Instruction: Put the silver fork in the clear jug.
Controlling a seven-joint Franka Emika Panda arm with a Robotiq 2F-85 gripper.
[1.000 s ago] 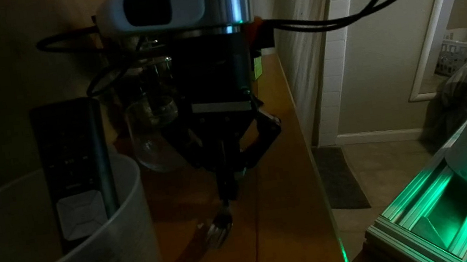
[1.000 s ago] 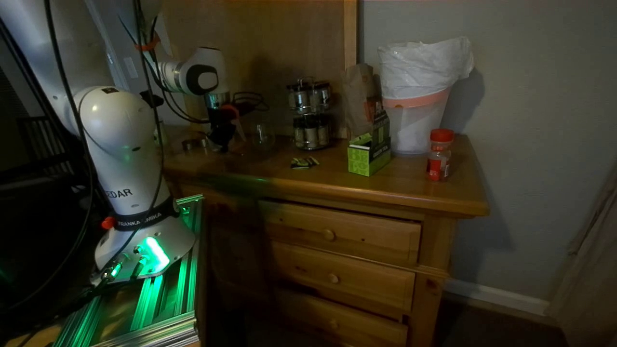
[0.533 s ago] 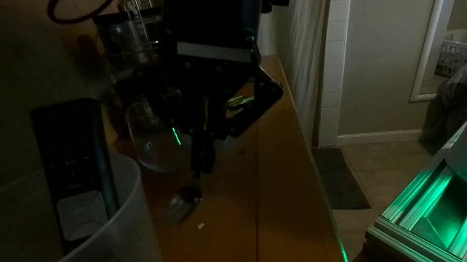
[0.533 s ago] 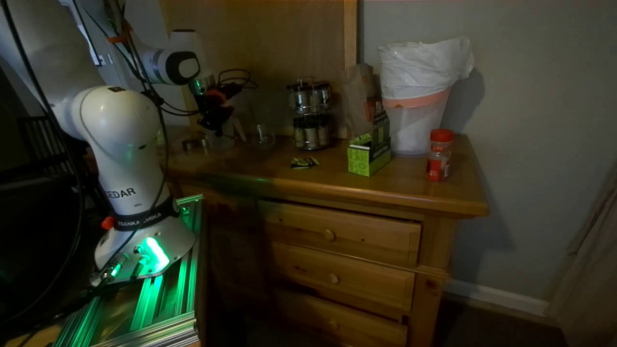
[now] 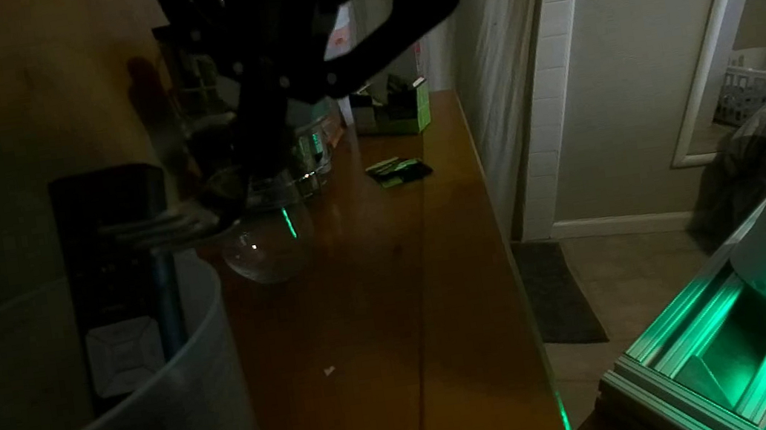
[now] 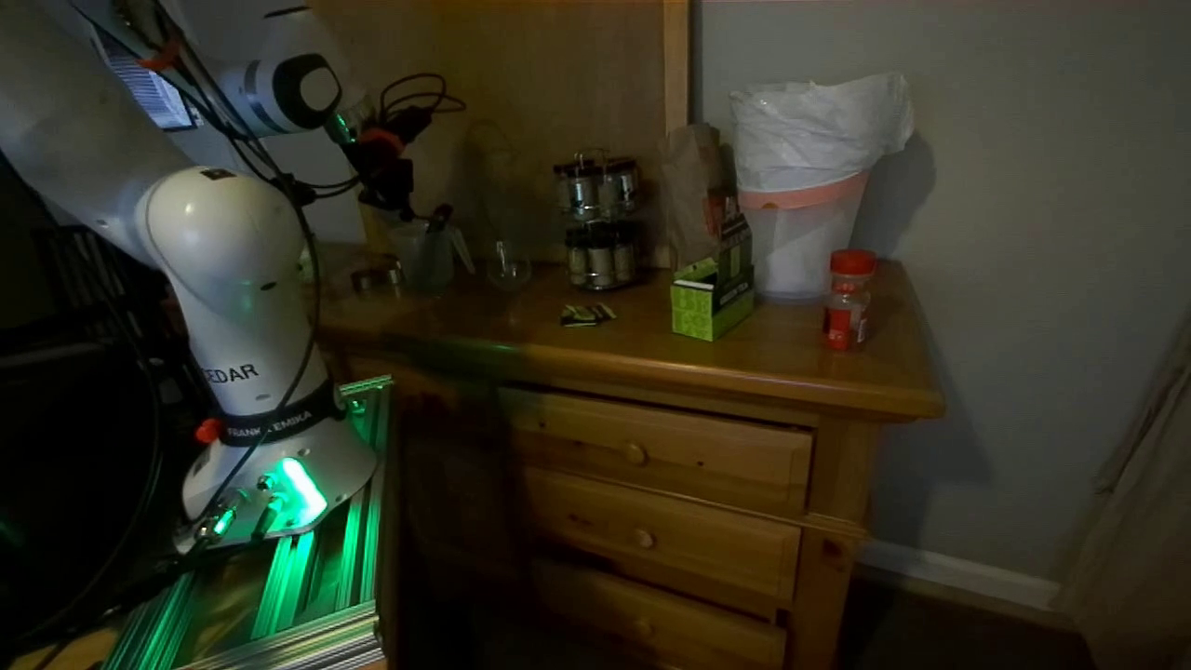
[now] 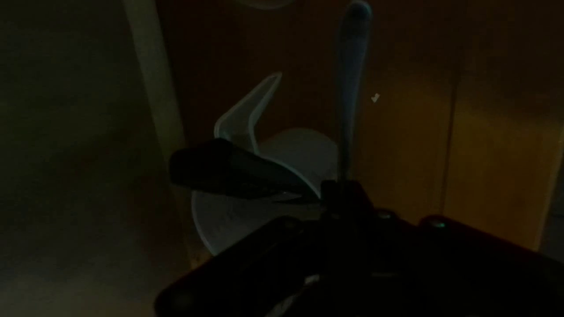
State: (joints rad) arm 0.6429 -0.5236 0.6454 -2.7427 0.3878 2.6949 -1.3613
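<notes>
My gripper (image 5: pixel 263 160) is shut on the silver fork (image 5: pixel 171 228) and holds it raised above the dresser top. In an exterior view the tines point left over the clear jug's rim. In the wrist view the fork's handle (image 7: pixel 351 66) runs up from the fingertips (image 7: pixel 346 187), and the tines are hidden. The clear jug (image 5: pixel 212 411) is upright, with a dark remote (image 5: pixel 115 282) leaning inside. In the wrist view the jug (image 7: pixel 220 220) lies below and left of the fingertips, its handle (image 7: pixel 238 119) pointing up. In an exterior view the gripper (image 6: pixel 395 200) is just above the jug (image 6: pixel 426 256).
A stemless glass (image 5: pixel 268 250) stands beyond the jug. A spice rack (image 6: pixel 600 223), tea packets (image 6: pixel 586 314), a green box (image 6: pixel 712 302), a red-lidded jar (image 6: pixel 847 302) and a lined bin (image 6: pixel 802 242) stand along the dresser. A wall (image 7: pixel 79 154) runs close beside the jug.
The gripper has lifted the fork off the dresser area and carried it up toward the jug. The fork has swung from pointing down to nearly level, tines toward the jug.
</notes>
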